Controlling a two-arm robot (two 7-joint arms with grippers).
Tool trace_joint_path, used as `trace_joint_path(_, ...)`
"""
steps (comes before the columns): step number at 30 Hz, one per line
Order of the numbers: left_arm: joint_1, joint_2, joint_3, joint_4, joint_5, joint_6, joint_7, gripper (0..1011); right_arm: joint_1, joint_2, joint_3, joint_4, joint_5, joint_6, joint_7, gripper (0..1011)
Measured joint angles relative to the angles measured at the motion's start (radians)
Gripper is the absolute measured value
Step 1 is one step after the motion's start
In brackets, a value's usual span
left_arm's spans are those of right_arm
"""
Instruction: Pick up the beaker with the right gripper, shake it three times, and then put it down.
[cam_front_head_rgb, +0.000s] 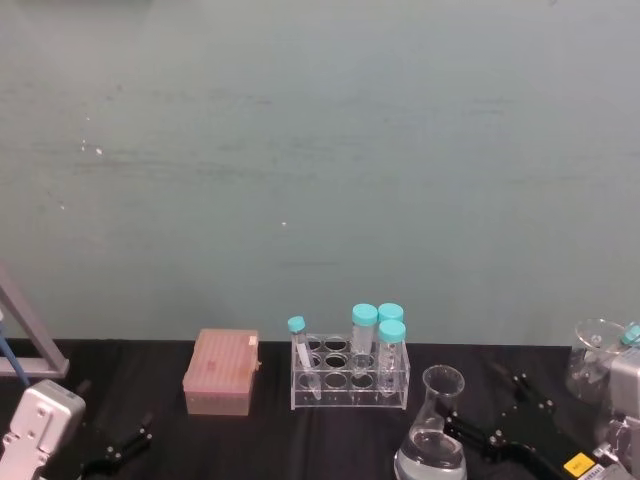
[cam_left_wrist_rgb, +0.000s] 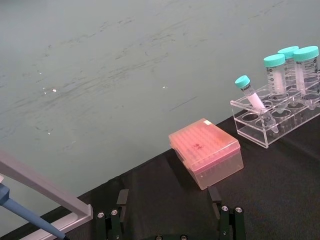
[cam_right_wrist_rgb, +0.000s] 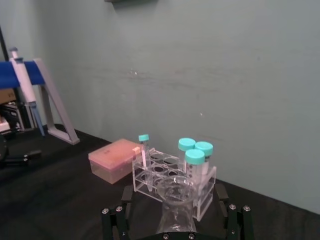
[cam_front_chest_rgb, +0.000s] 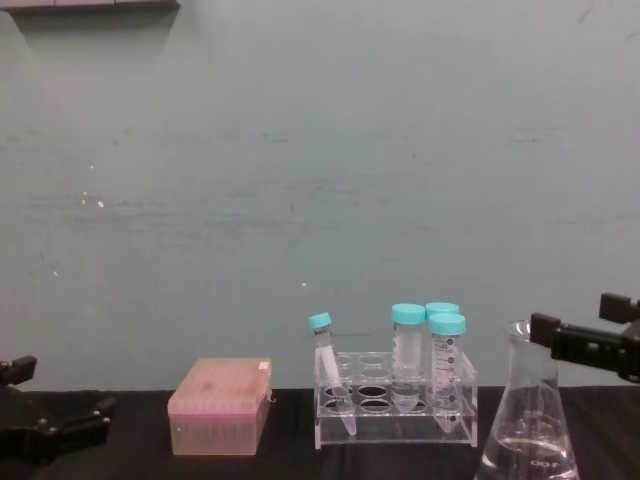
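The beaker (cam_front_head_rgb: 430, 440) is a clear conical flask with a little liquid in it, standing upright on the black table at the front right. In the chest view the beaker (cam_front_chest_rgb: 530, 420) is at the right, with a black finger (cam_front_chest_rgb: 585, 348) level with its neck. My right gripper (cam_front_head_rgb: 500, 412) is just right of it. In the right wrist view the beaker (cam_right_wrist_rgb: 175, 220) rises between the spread fingers of the right gripper (cam_right_wrist_rgb: 174, 196), which is open and not touching the glass. My left gripper (cam_front_head_rgb: 115, 450) rests open at the front left, holding nothing.
A clear rack (cam_front_head_rgb: 350, 378) of teal-capped tubes stands just behind the flask. A pink tip box (cam_front_head_rgb: 222, 372) sits left of it. Another glass vessel (cam_front_head_rgb: 595, 360) is at the far right. A pipette stand (cam_right_wrist_rgb: 30, 100) is at the far left. A green wall closes the back.
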Motion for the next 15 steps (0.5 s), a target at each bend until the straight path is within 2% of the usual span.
trace_joint_path(6,0.000,0.000,0.000,0.000,0.000,0.000,0.000,1000,-0.003,-0.023,0.006,0.009,-0.020,0.019,-0.023,1000)
trace_joint_path(15,0.000,0.000,0.000,0.000,0.000,0.000,0.000,1000,0.015,-0.078,0.008,0.042,-0.036,0.070,-0.038,1000)
